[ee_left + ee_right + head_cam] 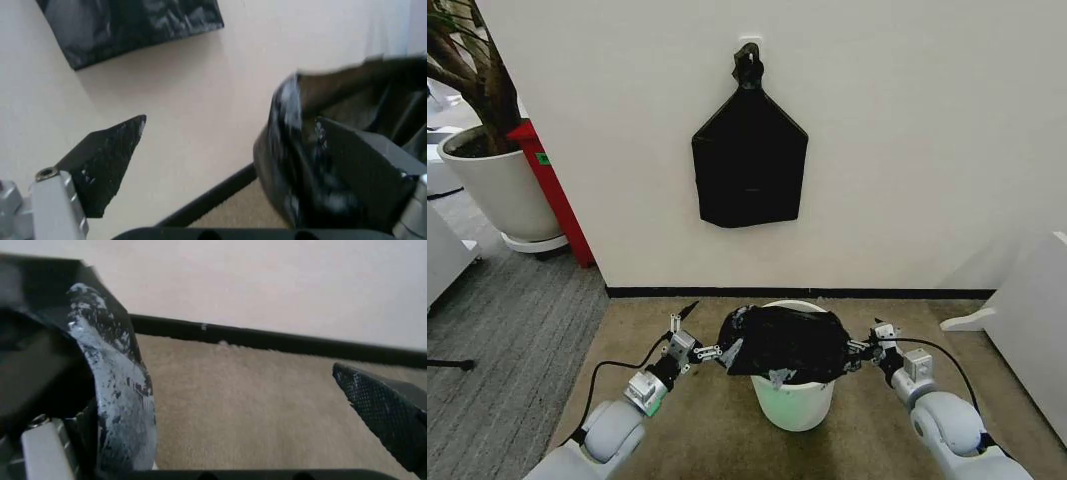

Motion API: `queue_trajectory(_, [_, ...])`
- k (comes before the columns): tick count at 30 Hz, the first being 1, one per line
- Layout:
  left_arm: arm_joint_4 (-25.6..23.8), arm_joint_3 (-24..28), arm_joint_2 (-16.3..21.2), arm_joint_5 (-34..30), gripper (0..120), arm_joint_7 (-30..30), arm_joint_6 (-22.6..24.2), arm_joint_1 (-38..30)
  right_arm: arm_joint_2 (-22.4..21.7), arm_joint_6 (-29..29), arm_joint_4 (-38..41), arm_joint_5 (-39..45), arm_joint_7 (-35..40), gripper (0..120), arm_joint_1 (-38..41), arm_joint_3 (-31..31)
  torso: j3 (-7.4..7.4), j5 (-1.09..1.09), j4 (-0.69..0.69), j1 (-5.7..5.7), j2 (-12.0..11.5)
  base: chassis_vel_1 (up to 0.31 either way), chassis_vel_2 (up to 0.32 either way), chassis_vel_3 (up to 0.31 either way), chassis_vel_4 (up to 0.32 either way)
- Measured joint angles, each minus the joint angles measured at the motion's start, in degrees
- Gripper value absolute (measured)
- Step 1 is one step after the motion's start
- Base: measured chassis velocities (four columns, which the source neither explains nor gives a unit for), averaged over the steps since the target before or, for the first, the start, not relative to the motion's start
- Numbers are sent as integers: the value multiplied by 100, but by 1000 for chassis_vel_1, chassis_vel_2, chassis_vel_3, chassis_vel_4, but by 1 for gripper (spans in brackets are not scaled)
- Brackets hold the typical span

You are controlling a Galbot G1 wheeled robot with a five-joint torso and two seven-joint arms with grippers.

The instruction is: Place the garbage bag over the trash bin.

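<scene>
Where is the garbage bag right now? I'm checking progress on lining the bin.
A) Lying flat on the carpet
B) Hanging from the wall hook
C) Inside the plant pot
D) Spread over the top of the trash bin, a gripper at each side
D: the garbage bag drapes over the trash bin's mouth, with the left gripper and right gripper at its edges.

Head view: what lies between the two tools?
The garbage bag, stretched across the trash bin mouth, spans the gap between the left tool and right tool.
</scene>
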Motion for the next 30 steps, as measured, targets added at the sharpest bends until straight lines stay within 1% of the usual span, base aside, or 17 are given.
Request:
queue_trajectory(2, [-111,-1,-11,27,100,-40,0,23,110,-288,291,332,746,100,29,-181,0,0,-1,0,0,0,0,0,0])
queue_trajectory(3, [-185,-9,-19,50,100,-60,0,60,205,-473,524,671,1256,100,66,-291,0,-1,0,0,0,0,0,0,0])
queue_trajectory(4, [-185,-9,-19,50,100,-60,0,60,205,-473,524,671,1256,100,66,-291,0,-1,0,0,0,0,0,0,0])
queue_trajectory(6, [-259,-22,-20,84,100,-68,0,114,288,-622,711,984,1747,100,106,-391,0,-1,1,0,0,0,0,0,0])
queue_trajectory(8, [-334,-39,-19,117,100,-69,0,176,344,-667,794,1130,1973,100,138,-428,0,0,0,0,0,0,0,0,0])
queue_trajectory(11, [-386,-50,-16,128,100,-69,0,217,349,-673,775,1156,1922,100,161,-404,0,-1,1,0,0,0,0,0,0])
queue_trajectory(12, [-395,-52,-17,130,100,-69,0,223,333,-662,717,1145,1739,100,162,-367,0,-1,0,0,0,0,0,0,0])
queue_trajectory(13, [-401,-54,-22,133,100,-69,0,224,276,-611,580,1082,1266,100,147,-286,0,0,1,0,0,0,0,0,0])
queue_trajectory(15, [-404,-55,-39,138,100,-68,-1,224,177,-459,359,989,622,100,123,-187,0,1,-1,0,0,0,0,0,0])
queue_trajectory(17, [-408,-55,-56,149,100,-66,-3,224,112,-462,290,1149,379,100,136,-126,0,1,-2,0,0,0,0,0,0])
queue_trajectory(20, [-410,-57,-67,159,100,-63,-5,231,89,-517,290,1347,351,100,168,-99,0,0,-1,0,0,0,0,0,0])
queue_trajectory(21, [-411,-63,-99,184,100,-50,-9,272,72,-718,311,1955,470,100,299,-39,0,1,0,0,0,0,0,0,0])
queue_trajectory(25, [-406,-67,-131,192,100,-39,-12,293,58,-1006,325,2593,692,100,382,36,0,1,0,0,0,0,0,0,0])
queue_trajectory(26, [-406,-67,-131,192,100,-39,-12,293,58,-1006,325,2593,692,100,382,36,0,1,0,0,0,0,0,0,0])
queue_trajectory(30, [-392,-68,-150,181,100,-30,-8,295,28,-1275,224,3429,947,100,457,136,0,1,0,0,0,0,0,0,0])
